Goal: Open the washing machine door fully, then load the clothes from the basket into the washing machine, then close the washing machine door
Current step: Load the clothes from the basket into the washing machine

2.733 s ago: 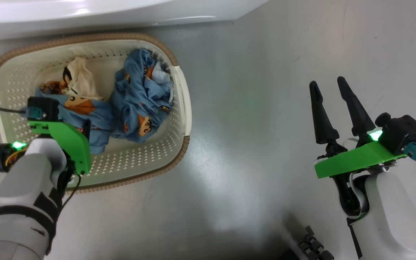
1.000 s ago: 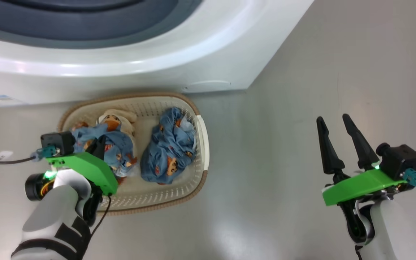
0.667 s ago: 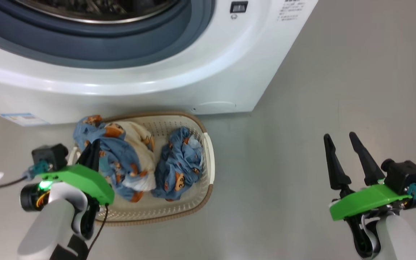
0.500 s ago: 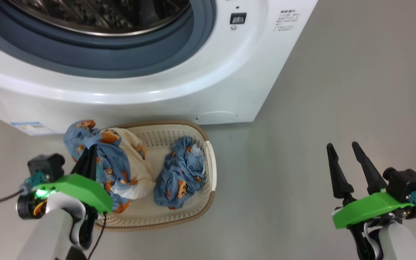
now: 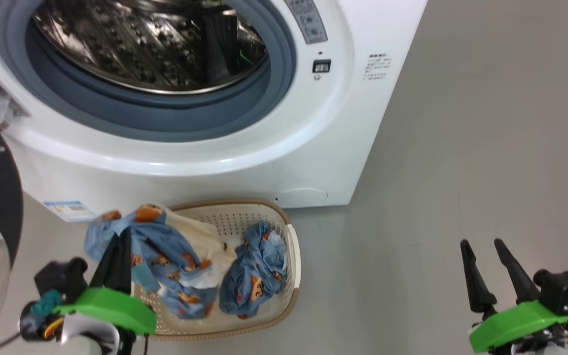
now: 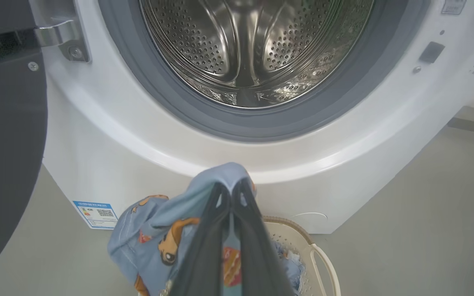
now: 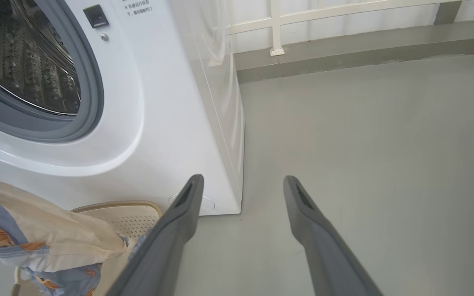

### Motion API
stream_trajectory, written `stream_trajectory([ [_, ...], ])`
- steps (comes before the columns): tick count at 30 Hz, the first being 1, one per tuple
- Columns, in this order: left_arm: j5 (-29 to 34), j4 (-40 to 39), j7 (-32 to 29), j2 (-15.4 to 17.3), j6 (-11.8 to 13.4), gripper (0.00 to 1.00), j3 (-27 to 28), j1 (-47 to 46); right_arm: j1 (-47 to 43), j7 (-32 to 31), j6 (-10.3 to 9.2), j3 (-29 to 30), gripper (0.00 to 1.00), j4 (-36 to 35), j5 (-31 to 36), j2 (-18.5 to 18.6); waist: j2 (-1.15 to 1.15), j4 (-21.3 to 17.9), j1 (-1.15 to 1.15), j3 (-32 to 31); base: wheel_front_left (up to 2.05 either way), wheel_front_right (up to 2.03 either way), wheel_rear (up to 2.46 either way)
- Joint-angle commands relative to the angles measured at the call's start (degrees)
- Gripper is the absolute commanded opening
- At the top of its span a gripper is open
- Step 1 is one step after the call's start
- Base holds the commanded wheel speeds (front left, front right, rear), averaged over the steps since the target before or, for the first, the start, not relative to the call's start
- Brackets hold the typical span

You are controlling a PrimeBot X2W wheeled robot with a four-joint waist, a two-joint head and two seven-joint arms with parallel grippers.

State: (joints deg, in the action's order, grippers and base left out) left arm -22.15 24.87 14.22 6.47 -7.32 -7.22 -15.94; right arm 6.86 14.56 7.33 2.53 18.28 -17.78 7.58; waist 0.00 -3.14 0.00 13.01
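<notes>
1. The left gripper (image 6: 232,188) had its two fingers pressed together on a light blue garment (image 6: 150,230), which was raised, its lower end hanging over the basket (image 5: 244,204)
2. A cream piece (image 5: 205,241) draped against that garment on its right side
3. The pinched fold sat in front of the washing machine (image 5: 323,148), below the grey gasket (image 5: 165,123) and the open steel drum (image 6: 245,45)
4. A second blue bundle (image 5: 254,276) lay in the right part of the basket, which stood on the floor (image 5: 461,148) just before the machine's base, near the blue label sticker (image 5: 69,209)
5. The washing machine door (image 6: 2,123) stood swung open at the left on its metal hinge (image 6: 56,35)
6. The right gripper (image 7: 242,181) hovered over bare floor well to the right of the basket, fingers spread and empty
</notes>
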Motion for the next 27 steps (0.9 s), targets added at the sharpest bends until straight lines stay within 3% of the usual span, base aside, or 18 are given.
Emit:
stream_trajectory([
  [1,1.19,-3.46,0.77,0.82,0.16,0.0,2.71,1.68,-1.45,0.44,0.16,-0.99,1.0,-1.06,0.23,0.96,0.0,0.35,0.0,-2.33,0.0,0.0,0.0],
  [15,3.2,-15.04,0.77,-1.91,1.58,0.0,5.45,12.55,-4.51,0.44,0.16,-0.42,1.0,-2.03,0.65,1.1,0.0,0.06,0.0,-4.38,0.0,0.0,0.0],
  [22,3.26,-15.9,0.77,-2.31,1.8,0.0,5.62,11.41,-4.3,0.44,0.16,-0.44,1.0,-2.42,0.86,0.76,0.0,-0.23,0.0,-3.63,0.0,0.0,0.0],
  [27,2.79,-15.85,0.78,-2.54,1.68,0.0,5.96,5.73,-3.3,0.44,0.16,-0.44,1.0,-2.82,0.99,0.06,0.0,-0.47,0.0,-1.58,0.0,0.0,0.0],
])
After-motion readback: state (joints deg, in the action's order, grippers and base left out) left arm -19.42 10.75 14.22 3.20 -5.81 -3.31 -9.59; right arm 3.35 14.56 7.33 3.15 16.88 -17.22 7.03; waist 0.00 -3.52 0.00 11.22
